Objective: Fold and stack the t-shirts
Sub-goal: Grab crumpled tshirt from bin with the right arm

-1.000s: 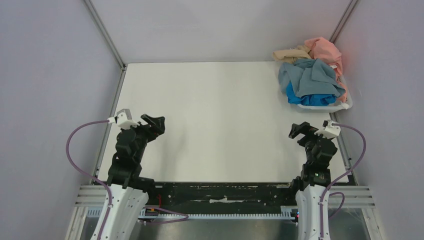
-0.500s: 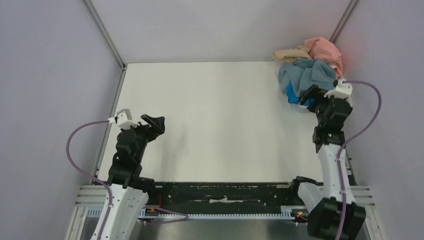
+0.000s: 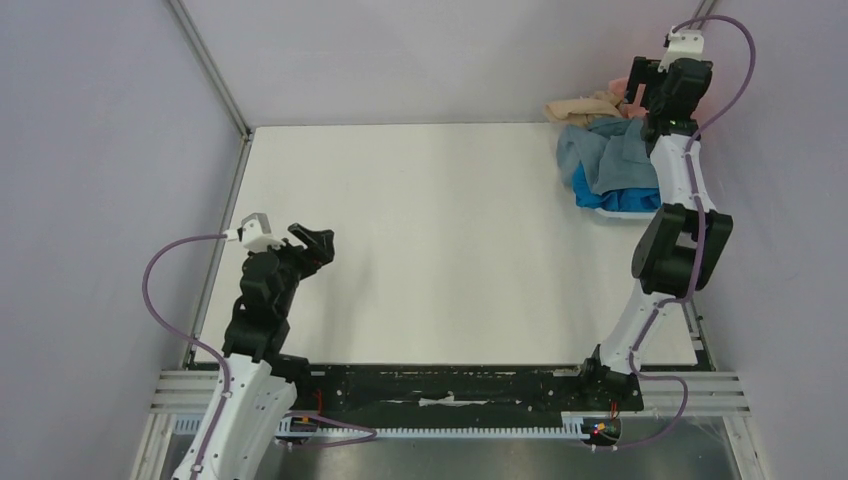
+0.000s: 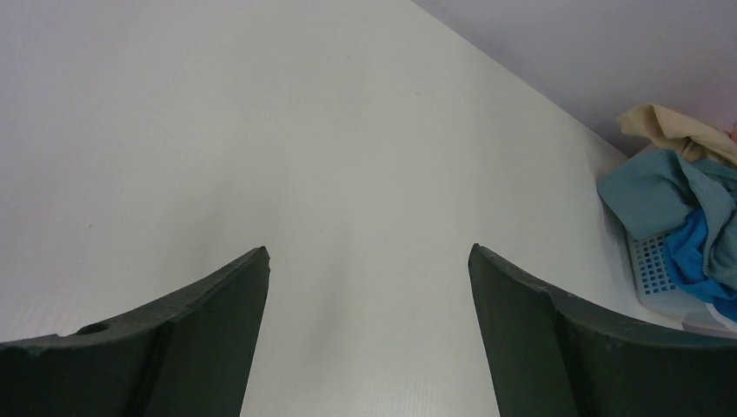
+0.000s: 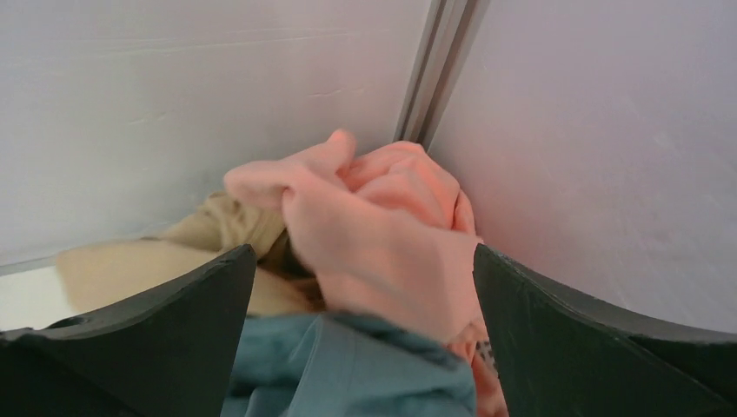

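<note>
The t-shirts lie crumpled in a heap in a white basket [image 4: 652,271] at the table's far right corner. In the heap are a salmon-pink one [image 5: 382,226], a beige one [image 3: 580,107], a grey-blue one [image 3: 612,155] and a bright blue one [image 3: 620,198]. My right gripper [image 3: 637,85] hangs over the top of the heap, open. In the right wrist view the right gripper [image 5: 364,250] has its jaws wide on either side of the pink shirt, not closed on it. My left gripper [image 3: 318,243] stays open over the bare near-left table, as the left wrist view [image 4: 368,250] shows, with nothing between its fingers.
A metal corner post [image 5: 443,61] and two grey walls stand just behind the heap and close to the right gripper. The white table [image 3: 430,230] stretches between the arms. The right arm [image 3: 680,230] is stretched out along the table's right edge.
The right arm has swung from the near right edge out to the far right corner, above the shirt heap, jaws staying open. The left arm has barely moved.
</note>
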You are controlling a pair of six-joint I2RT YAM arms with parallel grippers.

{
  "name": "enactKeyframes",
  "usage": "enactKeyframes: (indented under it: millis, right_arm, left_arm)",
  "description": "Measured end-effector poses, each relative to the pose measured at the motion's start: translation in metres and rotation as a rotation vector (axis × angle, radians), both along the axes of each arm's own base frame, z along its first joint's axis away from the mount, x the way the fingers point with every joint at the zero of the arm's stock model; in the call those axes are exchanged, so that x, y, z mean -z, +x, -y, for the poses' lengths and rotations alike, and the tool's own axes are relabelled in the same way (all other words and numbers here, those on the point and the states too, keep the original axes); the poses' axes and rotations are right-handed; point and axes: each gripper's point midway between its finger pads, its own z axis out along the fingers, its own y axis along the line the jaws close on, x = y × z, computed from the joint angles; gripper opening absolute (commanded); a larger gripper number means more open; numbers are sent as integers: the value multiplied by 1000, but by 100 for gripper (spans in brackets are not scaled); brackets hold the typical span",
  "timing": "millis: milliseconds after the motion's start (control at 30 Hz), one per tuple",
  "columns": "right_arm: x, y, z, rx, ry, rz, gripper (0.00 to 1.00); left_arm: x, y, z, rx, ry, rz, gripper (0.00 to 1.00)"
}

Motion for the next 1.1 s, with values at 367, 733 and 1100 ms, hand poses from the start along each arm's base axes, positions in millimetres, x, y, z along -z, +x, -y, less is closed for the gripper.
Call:
enactKeyframes:
  millis: [367,733,1100]
  right_arm:
    - [104,80,34,45,-46,-87,11]
    - [50,81,59,199,-79,91,0]
    - [-64,48,72,323,-178,334,0]
  left_arm:
    - [24,23,9,30,8,-81,88]
    - [36,27,11,39,17,-120,88]
    - [31,26,13,53,12,-105,87]
